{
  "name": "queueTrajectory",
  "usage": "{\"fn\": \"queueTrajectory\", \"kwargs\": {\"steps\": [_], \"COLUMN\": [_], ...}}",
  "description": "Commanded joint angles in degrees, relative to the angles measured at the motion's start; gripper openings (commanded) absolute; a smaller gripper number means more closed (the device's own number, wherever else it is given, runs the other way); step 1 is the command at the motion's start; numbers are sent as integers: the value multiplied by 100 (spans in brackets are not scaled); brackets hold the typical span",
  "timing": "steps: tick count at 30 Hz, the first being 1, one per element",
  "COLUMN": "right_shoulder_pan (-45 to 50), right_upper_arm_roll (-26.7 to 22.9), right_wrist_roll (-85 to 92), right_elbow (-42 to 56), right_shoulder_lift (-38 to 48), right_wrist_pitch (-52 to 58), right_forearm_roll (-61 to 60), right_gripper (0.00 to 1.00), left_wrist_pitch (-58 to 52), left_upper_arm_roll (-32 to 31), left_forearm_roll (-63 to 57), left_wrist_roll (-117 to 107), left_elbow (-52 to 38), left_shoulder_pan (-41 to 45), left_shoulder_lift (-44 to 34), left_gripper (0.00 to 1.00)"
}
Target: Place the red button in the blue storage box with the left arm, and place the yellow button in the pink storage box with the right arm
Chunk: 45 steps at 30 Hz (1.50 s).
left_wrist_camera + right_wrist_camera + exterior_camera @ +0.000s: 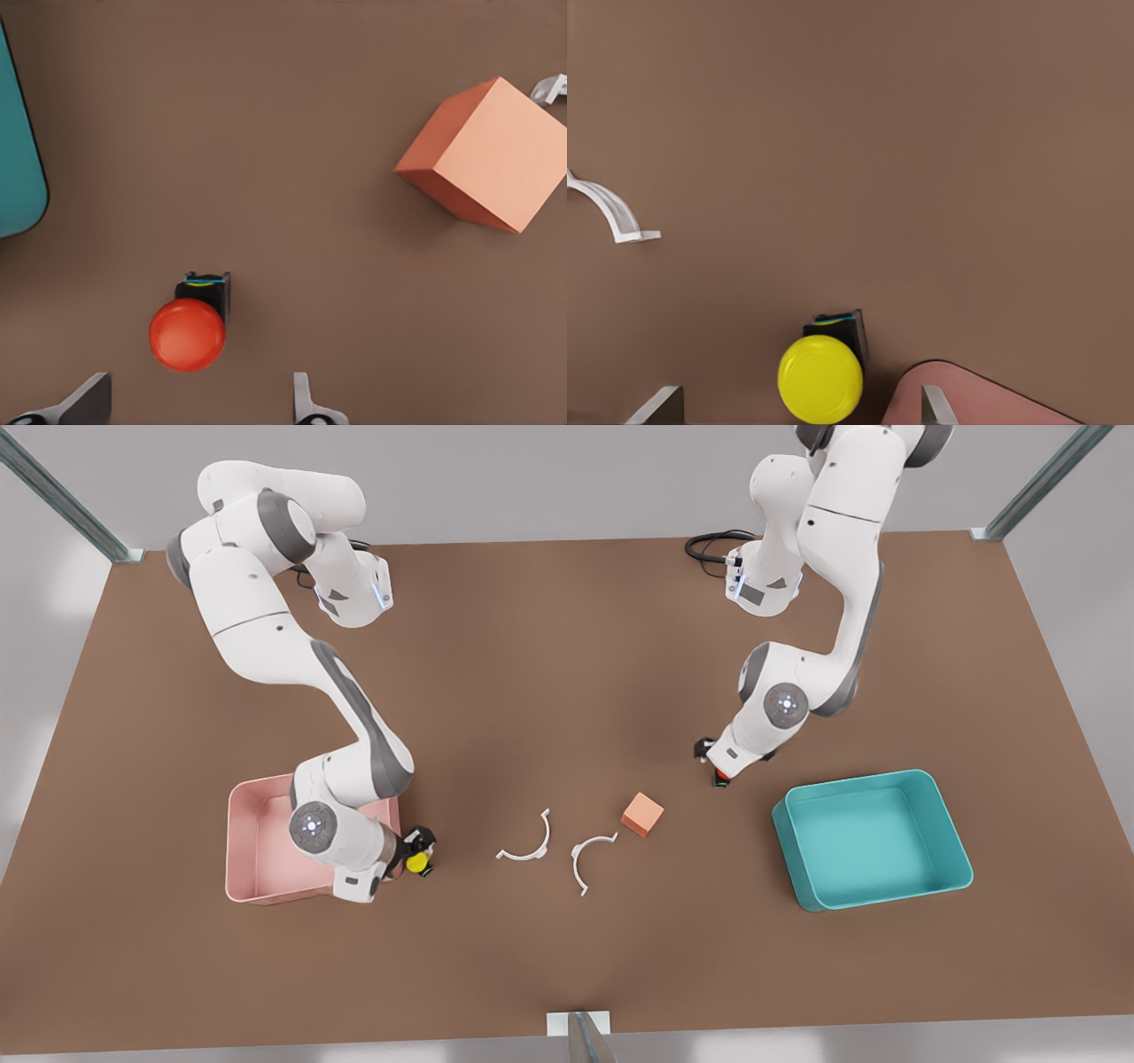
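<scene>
Left gripper [195, 403] hangs low over the table [567, 957], fingers [84, 400] spread wide, and the red button [187, 332] sits between them, untouched. The blue box [873, 839] lies near on one side, the orange cube [487, 155] on the other. Over to the right gripper [799, 409]: fingers [660, 405] apart too, the yellow button [820, 376] between them on the table. The pink box [983, 400] sits just beside it; two white curved pieces [530, 841] lie farther off.
</scene>
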<state>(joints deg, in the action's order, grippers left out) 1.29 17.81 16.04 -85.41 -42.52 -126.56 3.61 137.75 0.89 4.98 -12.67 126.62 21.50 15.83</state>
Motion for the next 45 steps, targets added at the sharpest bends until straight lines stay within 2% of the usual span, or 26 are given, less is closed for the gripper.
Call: {"fn": "queueTrajectory", "kwargs": {"steps": [1,7,9,11,12,16,20,21,22,24,25,28,31,33,35,38,39,40,41,45], "right_shoulder_pan": [-23,12,99,117,126,126,135,135,144,135,144,179,214,223,197,-84,-671,-1331,-1702,-2220], "right_upper_arm_roll": [3,3,3,3,3,3,-14,-23,-23,-23,-23,-23,3,12,21,134,511,977,1207,1225], "right_wrist_roll": [2149,2685,2685,2677,2677,2615,2527,2527,2527,2518,2518,2527,2536,2510,2422,2211,2211,2228,2228,2211], "right_elbow": [-248,-327,-301,-309,-327,-327,-301,-301,-301,-309,-309,-301,-195,-178,-178,-432,-950,-1240,-1548,-2611], "right_shoulder_lift": [-19,-89,-81,-89,-133,-309,-502,-520,-538,-555,-564,-555,-450,-213,15,736,1026,1088,1220,1817], "right_wrist_pitch": [-888,-1046,-1046,-1029,-1002,-932,-949,-958,-976,-985,-985,-985,-950,-800,-722,8,-35,-27,-70,-501], "right_forearm_roll": [-10,60,640,878,878,869,869,878,878,878,878,878,878,878,860,843,843,860,869,869], "right_gripper": [100,100,100,100,100,100,100,97,87,79,72,55,48,44,39,40,40,40,40,40], "left_wrist_pitch": [1034,1333,1360,1360,1360,1448,1456,1456,1448,1448,1439,728,-740,-1321,-1453,-1461,-1453,-1453,-1427,-1444], "left_upper_arm_roll": [-1,8,17,17,17,17,25,25,34,34,34,87,87,87,87,87,96,96,96,87], "left_forearm_roll": [-14,-23,-137,-155,-164,-164,-164,-164,-155,-155,-155,-164,-155,-155,-155,-155,-164,-164,-164,-146], "left_wrist_roll": [-764,-755,-755,-755,-755,-755,-755,-755,-755,-755,-755,-368,660,1556,2346,3332,3376,3376,3359,3253], "left_elbow": [82,223,223,223,214,205,205,205,205,196,205,135,-172,-401,-630,-1446,-1763,-1921,-1922,-2159], "left_shoulder_pan": [3,-14,-23,-23,-32,-32,-41,-41,-41,-41,-41,-313,-893,-1446,-1850,-2343,-2396,-2483,-2501,-2493], "left_shoulder_lift": [43,482,526,553,579,693,746,746,746,737,702,17,-739,-968,-924,-196,165,332,403,614], "left_gripper": [100,100,99,96,90,87,61,56,50,47,47,49,49,49,49,49,50,53,100,100]}}
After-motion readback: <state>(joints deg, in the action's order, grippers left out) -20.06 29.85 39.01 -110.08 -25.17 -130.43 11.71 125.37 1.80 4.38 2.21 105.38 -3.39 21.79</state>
